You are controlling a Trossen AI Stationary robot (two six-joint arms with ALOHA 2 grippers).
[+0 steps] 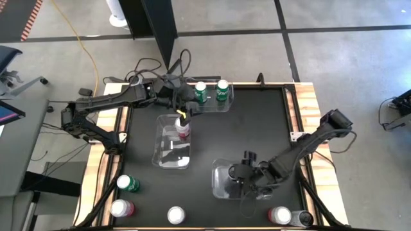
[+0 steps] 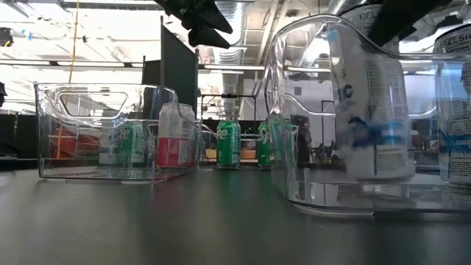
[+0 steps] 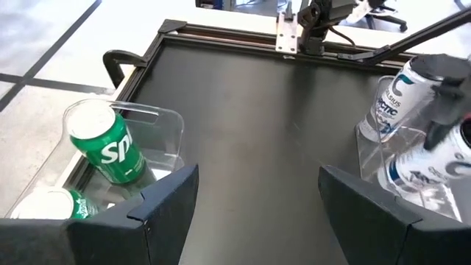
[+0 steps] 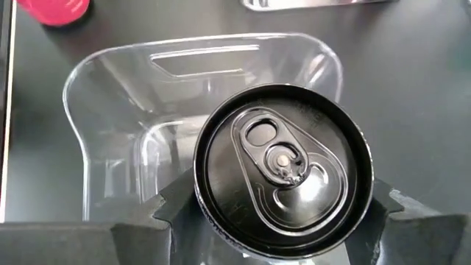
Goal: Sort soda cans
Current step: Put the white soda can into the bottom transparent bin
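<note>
My right gripper (image 1: pixel 249 181) is shut on a can with a black top (image 4: pixel 283 165) and a pale label (image 2: pixel 372 110), over the clear bin (image 1: pixel 221 183) at the near right. A second such can (image 2: pixel 458 103) stands in that bin. My left gripper (image 3: pixel 257 199) is open and empty, above the far end of the middle bin (image 1: pixel 172 154), which holds a red can (image 1: pixel 184 130). Two green cans (image 1: pixel 201 92) (image 1: pixel 222 90) stand in the far bin (image 1: pixel 228 102). My right gripper pinches the black-topped can's side wall (image 4: pixel 202 210) just below its top rim, one finger (image 4: pixel 165 210) on each side. The fingers come from above, pointing down. The can hangs upright inside the bin, its bottom (image 2: pixel 375 175) a little above the bin's floor.
Loose cans stand along the table's near edge: a green one (image 1: pixel 126 184), a red one (image 1: pixel 121 208), one showing only its silver top (image 1: pixel 176 215), and two at the near right (image 1: pixel 279 215) (image 1: pixel 302 218). The mat between the bins is bare.
</note>
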